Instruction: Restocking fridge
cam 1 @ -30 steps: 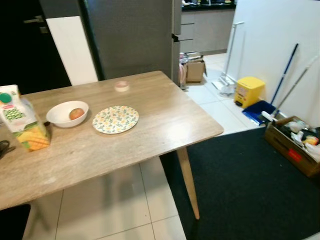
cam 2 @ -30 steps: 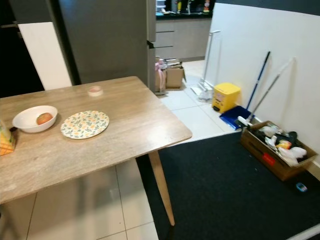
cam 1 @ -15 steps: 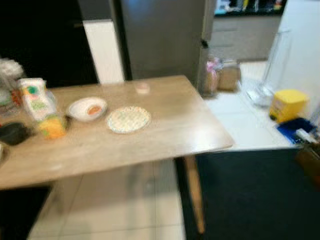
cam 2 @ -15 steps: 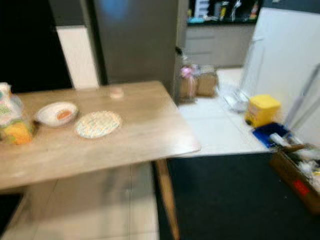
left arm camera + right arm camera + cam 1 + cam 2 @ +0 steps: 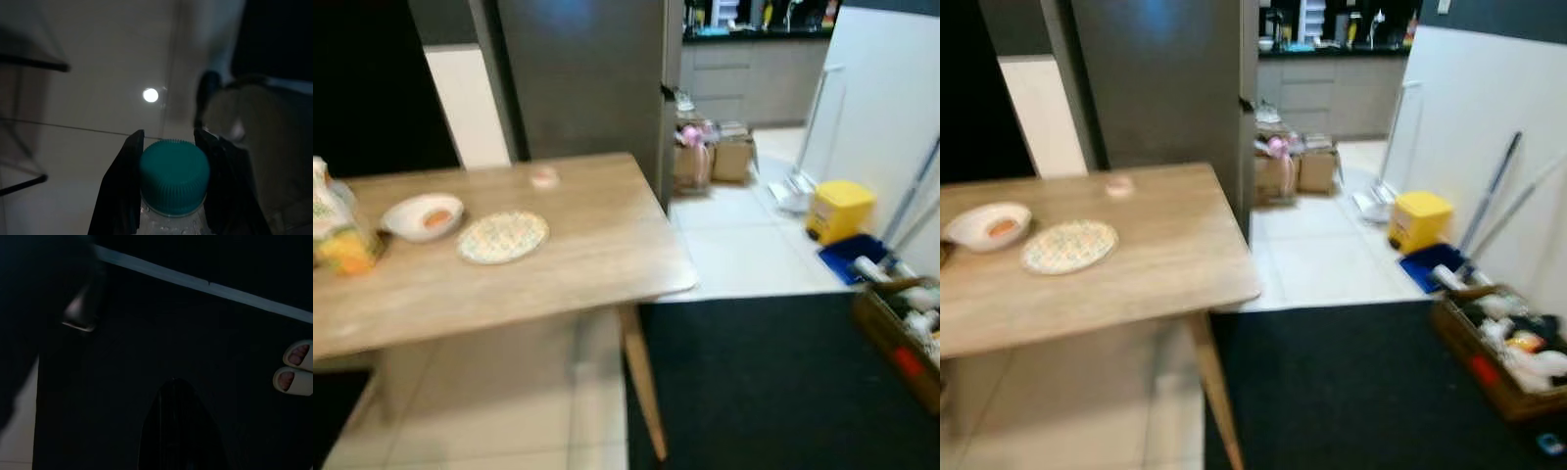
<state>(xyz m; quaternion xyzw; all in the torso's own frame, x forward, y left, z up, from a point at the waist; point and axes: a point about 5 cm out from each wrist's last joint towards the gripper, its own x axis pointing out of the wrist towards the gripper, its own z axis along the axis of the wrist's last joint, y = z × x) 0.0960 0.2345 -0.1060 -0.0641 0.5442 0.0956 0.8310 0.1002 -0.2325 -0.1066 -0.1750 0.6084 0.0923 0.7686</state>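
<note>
Left wrist view first: my left gripper (image 5: 168, 161) has its two black fingers closed against either side of the neck of a clear bottle (image 5: 171, 215), just under its teal cap (image 5: 174, 176). Droplets show on the plastic. Beyond the fingertips lies pale tiled floor, so the arm hangs low with the bottle held upright.

Head views, left to right. Far out ahead of the grippers stands a wooden table (image 5: 597, 264). On it, from the left: a juice carton (image 5: 335, 240) at the frame edge, a white bowl (image 5: 419, 215) holding one round fruit (image 5: 437, 218), a patterned plate (image 5: 502, 237), and a small pink disc (image 5: 545, 177) toward the far edge. Behind the table rises the grey fridge (image 5: 1165, 88), door closed as far as I can judge. Further right: cardboard boxes (image 5: 1298, 168) on the tiles, a yellow bin (image 5: 1414, 219), mop handles against the white wall, and a crate of clutter (image 5: 1503, 348) on the dark rug (image 5: 773, 382).

Right wrist view is very dark. I cannot tell how the right gripper's (image 5: 176, 431) fingers stand. A person's slippered toes (image 5: 293, 367) show off to one side.

Progress, my judgement: one bottle in hand, nothing stocked yet. Remaining: approach the fridge, open it, shelve the bottle, then fetch the carton.
</note>
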